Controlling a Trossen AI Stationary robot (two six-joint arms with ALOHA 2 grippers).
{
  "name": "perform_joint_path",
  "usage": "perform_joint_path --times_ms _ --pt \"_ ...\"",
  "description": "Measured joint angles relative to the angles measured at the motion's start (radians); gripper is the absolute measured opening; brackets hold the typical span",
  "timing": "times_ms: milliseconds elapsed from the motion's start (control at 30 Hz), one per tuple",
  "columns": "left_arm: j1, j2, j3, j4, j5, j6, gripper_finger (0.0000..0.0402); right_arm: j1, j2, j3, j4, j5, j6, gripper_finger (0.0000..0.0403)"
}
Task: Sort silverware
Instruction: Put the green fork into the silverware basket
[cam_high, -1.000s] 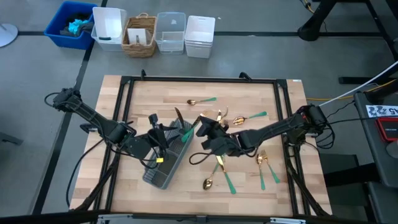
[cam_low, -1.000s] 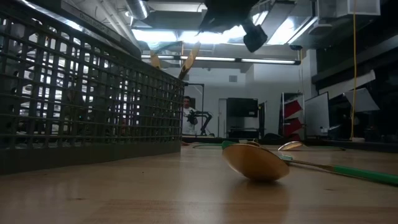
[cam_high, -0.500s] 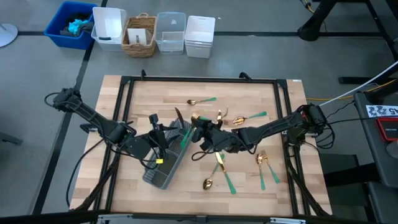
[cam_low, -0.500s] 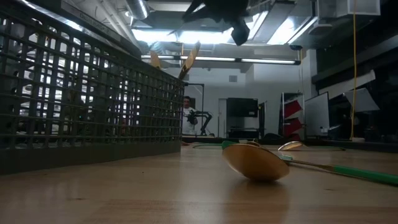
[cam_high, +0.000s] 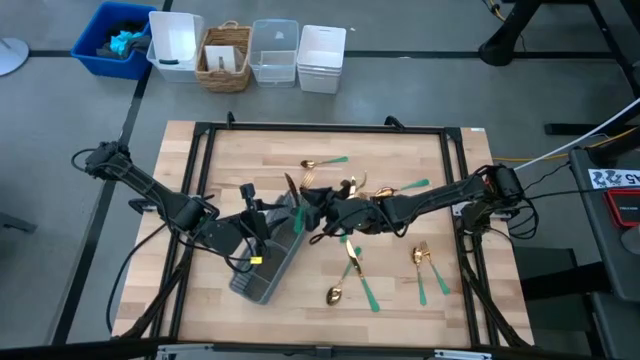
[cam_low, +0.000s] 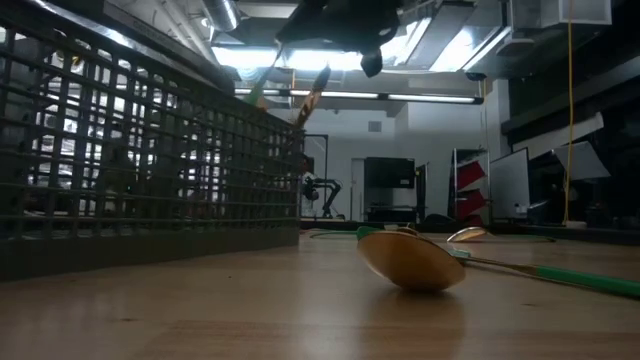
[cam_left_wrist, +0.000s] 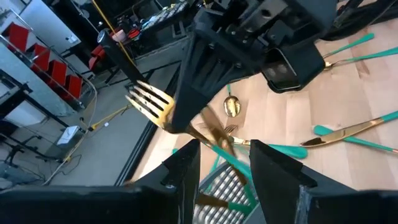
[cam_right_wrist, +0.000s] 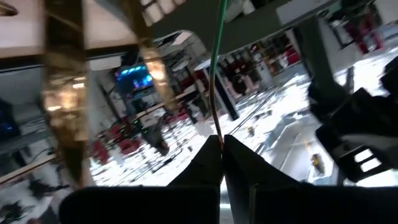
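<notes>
My right gripper is over the top end of the grey basket. My fingers are pinched almost shut on the thin gold neck of a fork. Its gold prongs stick up, out past the basket's edge. My left gripper is over the basket, and it does not hold the basket steady. Its fingers stand a little apart, but I cannot tell how hard they press on the basket wall, if at all.

The fork feels like a light thing, I think. It is stiff and will not bend. The handle is smooth and skinny, so it could slip or spin if I pinch too softly. The middle of the handle looks like the best place to hold, so the heavy gold end does not tip it.

More silverware lies on the table beside the basket: a spoon just past its far side, a pair of forks farther off, and a small spoon up beyond the basket's top end. Some green handles already stand inside the basket.
</notes>
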Motion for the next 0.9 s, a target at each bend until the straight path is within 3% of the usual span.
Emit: perform_joint_path --times_ms 467,900 --pt "0.000 0.000 0.001 -0.009 0.000 0.011 0.0129 0.000 0.097 -0.001 0.075 -0.042 -0.076 0.0010" --pt "0.000 0.000 0.001 -0.029 0.000 0.010 0.0129 0.002 0.099 -0.001 0.093 -0.100 -0.073 0.0010"
